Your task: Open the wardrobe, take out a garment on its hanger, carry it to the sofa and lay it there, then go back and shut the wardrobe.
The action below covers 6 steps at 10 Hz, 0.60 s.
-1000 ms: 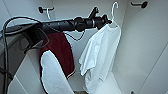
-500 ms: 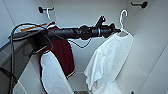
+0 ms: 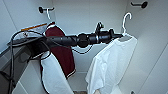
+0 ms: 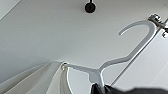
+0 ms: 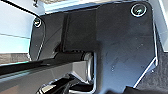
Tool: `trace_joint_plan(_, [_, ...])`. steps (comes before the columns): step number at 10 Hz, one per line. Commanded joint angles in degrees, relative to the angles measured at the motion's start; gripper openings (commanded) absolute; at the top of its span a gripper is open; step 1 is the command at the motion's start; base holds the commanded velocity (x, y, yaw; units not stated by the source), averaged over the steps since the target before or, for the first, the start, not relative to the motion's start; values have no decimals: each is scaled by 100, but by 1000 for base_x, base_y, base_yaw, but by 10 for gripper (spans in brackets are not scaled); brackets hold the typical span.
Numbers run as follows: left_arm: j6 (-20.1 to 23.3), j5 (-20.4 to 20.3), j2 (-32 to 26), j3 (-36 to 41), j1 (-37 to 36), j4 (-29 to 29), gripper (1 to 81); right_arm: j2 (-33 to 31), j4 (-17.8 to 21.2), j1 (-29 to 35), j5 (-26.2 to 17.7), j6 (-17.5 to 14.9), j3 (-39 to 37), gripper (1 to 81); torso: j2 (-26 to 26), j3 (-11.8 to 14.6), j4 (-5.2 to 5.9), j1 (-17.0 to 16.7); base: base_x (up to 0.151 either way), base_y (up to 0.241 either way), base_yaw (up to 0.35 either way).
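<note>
Hanging at left inside the open wardrobe, dark red top, unchanged. Reaching across from the left, left gripper clamped on the hanger, now farther right and lower than a second ago, hook free of any peg; garment draped below.

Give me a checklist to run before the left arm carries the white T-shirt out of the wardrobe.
1. Left gripper at the hanger's neck: ok; in the left wrist view the dark fingertips close on the hanger.
2. Hanger's hook free of the wall peg: ok, the hook hangs below it with a gap.
3. White T-shirt draped on the hanger: ok.
4. Dark red top apart from the T-shirt: ok, a gap shows between them.
5. Shirt's lower hem clear of the wardrobe floor: cannot tell.
</note>
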Motion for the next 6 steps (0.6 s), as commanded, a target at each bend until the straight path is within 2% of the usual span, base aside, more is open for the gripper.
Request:
trace_joint_plan(1, [97, -409, -243, 358, -880, 75, 10, 52, 17, 208, -343, -26, 83, 811, 0, 0, 0, 0, 0, 0, 0])
trace_joint_plan(3, [115, -637, -375, 516, -792, 84, 10, 43, 17, 199, -343, -35, 92, 811, -2, 0, 0, 0, 0, 0, 0])
trace_joint_plan(6, [124, -646, -428, 525, -783, 84, 10, 43, 25, 199, -343, -35, 92, 811, -2, 0, 0, 0, 0, 0, 0])
